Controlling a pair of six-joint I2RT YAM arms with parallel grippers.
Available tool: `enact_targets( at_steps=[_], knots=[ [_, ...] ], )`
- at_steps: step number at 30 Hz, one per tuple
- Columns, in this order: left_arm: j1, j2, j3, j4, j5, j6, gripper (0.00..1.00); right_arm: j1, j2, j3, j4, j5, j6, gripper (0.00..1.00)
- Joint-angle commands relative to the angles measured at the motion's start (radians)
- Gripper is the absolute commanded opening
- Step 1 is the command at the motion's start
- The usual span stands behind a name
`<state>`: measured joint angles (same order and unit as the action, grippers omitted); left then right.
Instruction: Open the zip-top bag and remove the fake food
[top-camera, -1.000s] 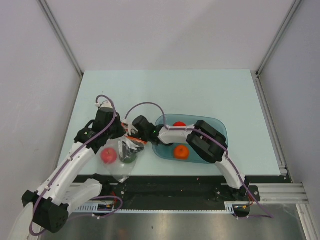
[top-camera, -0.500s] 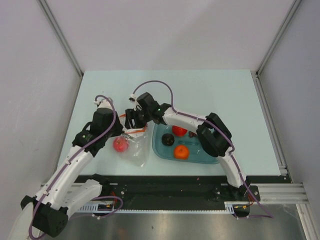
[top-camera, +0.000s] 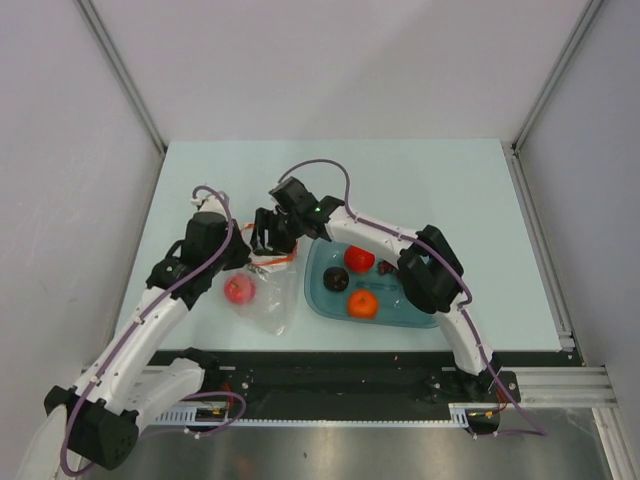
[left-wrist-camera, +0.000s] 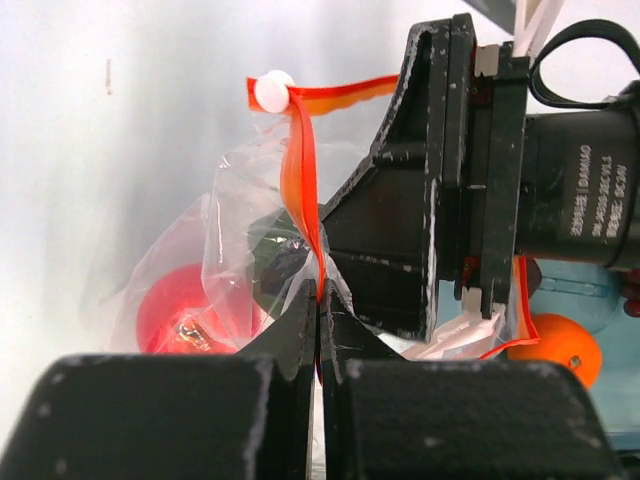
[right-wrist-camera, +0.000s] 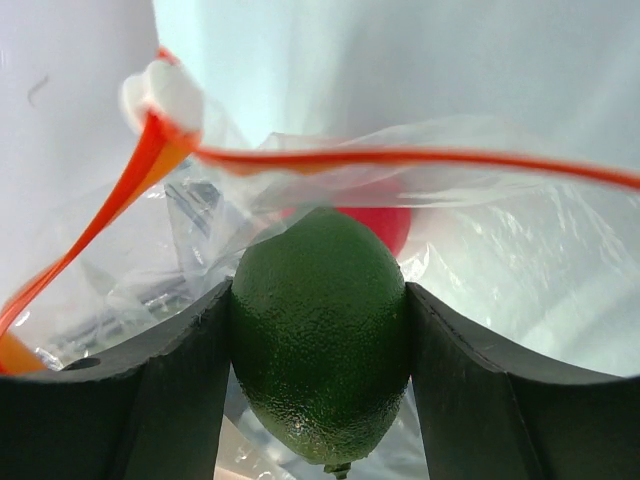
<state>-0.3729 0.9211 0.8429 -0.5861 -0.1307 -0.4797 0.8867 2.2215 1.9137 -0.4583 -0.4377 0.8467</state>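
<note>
Right wrist view has the right gripper (top-camera: 268, 238) spread wide around the green fruit (right-wrist-camera: 320, 340), clamping it at its waist right at the mouth of the zip-top bag (top-camera: 272, 305). The fruit looks hard, light and pebbled, so a squeeze across its middle should hold, though its tapering ends could let it squirt free. The left gripper (left-wrist-camera: 318, 305) is pressed together on the orange zip strip (right-wrist-camera: 400, 158), pinching one lip. The bag is thin, crinkly and limp, and is best held by that stiffer strip. It lies toward the front-left of the worktop (top-camera: 420, 180), with a red fruit (top-camera: 238, 290) inside. The teal tub (top-camera: 400, 312) sits just beside it along the front edge. The far half of the worktop leaves open room for moving.
</note>
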Motion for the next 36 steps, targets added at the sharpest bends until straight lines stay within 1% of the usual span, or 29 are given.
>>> enact_targets(
  at_steps=[1, 2, 3, 5, 7, 8, 10, 13, 14, 15, 16, 17, 19, 20, 21, 22, 24, 27, 28, 29, 30, 31, 32, 33, 34, 35, 36],
  knots=[
    [-0.003, -0.048, -0.050, 0.025, 0.170, -0.025, 0.00, -0.006, -0.056, 0.074, -0.048, 0.025, 0.172, 0.00],
    [-0.003, -0.065, -0.062, 0.076, 0.251, -0.026, 0.00, -0.003, -0.051, 0.091, -0.101, 0.043, 0.211, 0.00],
    [-0.004, -0.082, -0.076, 0.100, 0.297, -0.034, 0.00, -0.002, -0.043, 0.096, -0.115, 0.086, 0.213, 0.00],
    [-0.004, -0.136, -0.102, 0.115, 0.336, -0.049, 0.01, 0.003, -0.036, 0.113, -0.189, 0.149, 0.206, 0.00],
    [-0.003, -0.180, -0.107, 0.086, 0.316, -0.053, 0.00, -0.014, -0.060, 0.073, -0.189, 0.149, 0.221, 0.00],
    [-0.004, -0.189, -0.102, 0.034, 0.268, -0.034, 0.00, -0.020, -0.075, 0.023, -0.171, 0.168, 0.233, 0.00],
    [-0.004, -0.200, -0.084, -0.021, 0.240, 0.004, 0.00, -0.034, -0.105, 0.013, -0.183, 0.207, 0.230, 0.00],
    [-0.004, -0.194, -0.100, 0.000, 0.266, 0.003, 0.00, -0.012, -0.085, 0.068, -0.223, 0.193, 0.238, 0.00],
    [-0.004, -0.186, -0.106, 0.012, 0.276, -0.008, 0.00, -0.003, -0.073, 0.121, -0.235, 0.186, 0.256, 0.00],
    [-0.003, -0.177, -0.116, 0.023, 0.275, -0.017, 0.00, 0.006, -0.047, 0.157, -0.282, 0.182, 0.255, 0.00],
    [-0.003, -0.160, -0.114, 0.028, 0.267, -0.028, 0.00, 0.027, -0.036, 0.204, -0.316, 0.203, 0.246, 0.00],
    [-0.004, -0.147, -0.111, 0.025, 0.250, -0.030, 0.00, 0.032, -0.031, 0.261, -0.341, 0.211, 0.221, 0.00],
    [-0.003, -0.125, -0.082, -0.016, 0.165, -0.030, 0.00, 0.035, -0.064, 0.260, -0.381, 0.229, 0.192, 0.00],
    [-0.003, -0.098, -0.067, -0.038, 0.133, -0.028, 0.00, 0.032, -0.088, 0.240, -0.382, 0.237, 0.177, 0.00],
    [-0.003, -0.085, -0.033, -0.061, 0.055, -0.025, 0.00, 0.028, -0.118, 0.173, -0.370, 0.244, 0.135, 0.00],
    [-0.001, -0.073, -0.019, -0.098, 0.030, -0.016, 0.01, 0.023, -0.175, 0.138, -0.355, 0.251, 0.111, 0.00],
    [0.000, -0.061, 0.013, -0.127, -0.015, -0.011, 0.00, 0.000, -0.239, 0.028, -0.330, 0.267, 0.022, 0.00],
    [0.003, -0.076, 0.030, -0.132, -0.024, -0.011, 0.00, -0.041, -0.357, -0.086, -0.316, 0.289, -0.073, 0.01],
    [0.002, -0.079, 0.033, -0.132, -0.036, -0.010, 0.00, -0.057, -0.391, -0.173, -0.310, 0.300, -0.130, 0.03],
    [0.003, -0.080, 0.038, -0.139, -0.046, -0.010, 0.00, -0.081, -0.448, -0.209, -0.309, 0.304, -0.152, 0.06],
    [0.002, -0.079, 0.048, -0.152, -0.055, -0.008, 0.00, -0.097, -0.482, -0.256, -0.312, 0.312, -0.175, 0.12],
    [0.005, -0.077, 0.053, -0.159, -0.078, 0.001, 0.00, -0.110, -0.509, -0.344, -0.309, 0.312, -0.213, 0.16],
    [0.005, -0.074, 0.059, -0.164, -0.089, 0.004, 0.01, -0.129, -0.558, -0.390, -0.312, 0.315, -0.228, 0.17],
    [0.006, -0.070, 0.070, -0.178, -0.102, 0.013, 0.00, -0.156, -0.575, -0.424, -0.344, 0.336, -0.244, 0.23],
    [0.009, -0.068, 0.076, -0.182, -0.115, 0.018, 0.00, -0.169, -0.591, -0.486, -0.352, 0.341, -0.299, 0.24],
    [0.011, -0.065, 0.082, -0.187, -0.131, 0.024, 0.00, -0.175, -0.603, -0.511, -0.368, 0.362, -0.319, 0.25],
    [0.014, -0.064, 0.094, -0.189, -0.138, 0.033, 0.01, -0.184, -0.626, -0.534, -0.387, 0.407, -0.337, 0.30]
  ],
)
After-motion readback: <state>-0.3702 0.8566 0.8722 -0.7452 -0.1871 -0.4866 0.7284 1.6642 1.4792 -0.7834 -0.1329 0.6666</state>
